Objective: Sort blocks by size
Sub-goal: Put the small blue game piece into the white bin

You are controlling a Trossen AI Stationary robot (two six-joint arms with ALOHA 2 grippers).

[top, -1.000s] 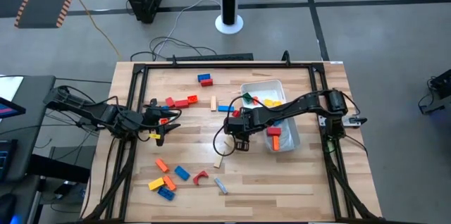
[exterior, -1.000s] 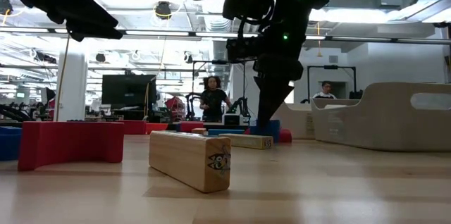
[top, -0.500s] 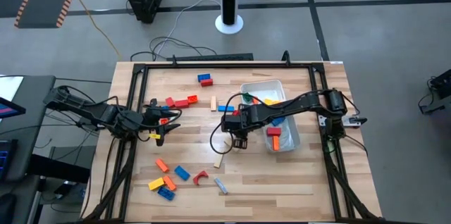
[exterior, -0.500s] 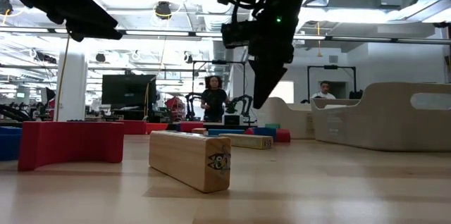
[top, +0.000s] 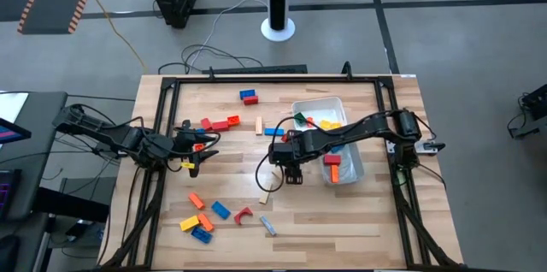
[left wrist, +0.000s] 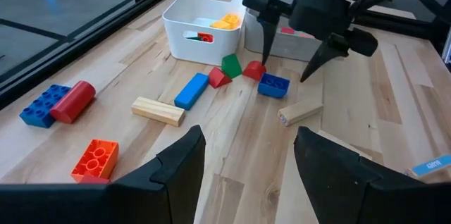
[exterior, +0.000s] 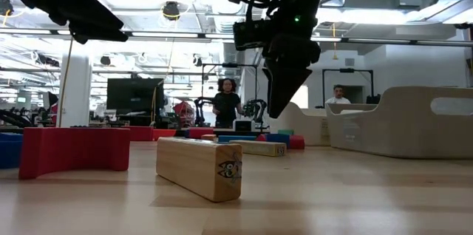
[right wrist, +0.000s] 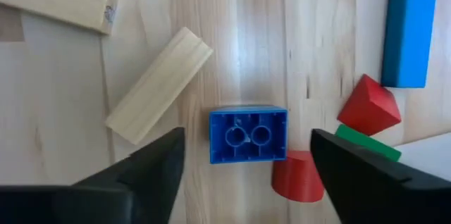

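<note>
1. High view showed the wooden table [top: 342, 212] with the blocks spread in loose groups, which suggested the sorting was far from done: some near the far edge, a cluster toward the left front, more in the middle.
2. A white tub [top: 318, 106] and a clear tub [top: 357, 169] stood side by side on the right half, each already holding a few pieces, probably serving as the two size bins.
3. The left gripper [top: 198, 145] waited over the left side near red bricks, its fingers spread and holding nothing, likely kept clear of the other arm.
4. The right gripper [right wrist: 243, 155] hung straight above a short blue brick [right wrist: 248, 134], fingers wide apart on either side and not touching it, seemingly lined up to come down and pinch it.
5. That blue brick [left wrist: 273, 84] lay on the table just beside the tubs, next to a red wedge [right wrist: 368, 106], a green piece [right wrist: 366, 143], a red cylinder [right wrist: 297, 175] and a tan bar [right wrist: 158, 85]; the crowding meant a careless descent could nudge its neighbours.
</note>
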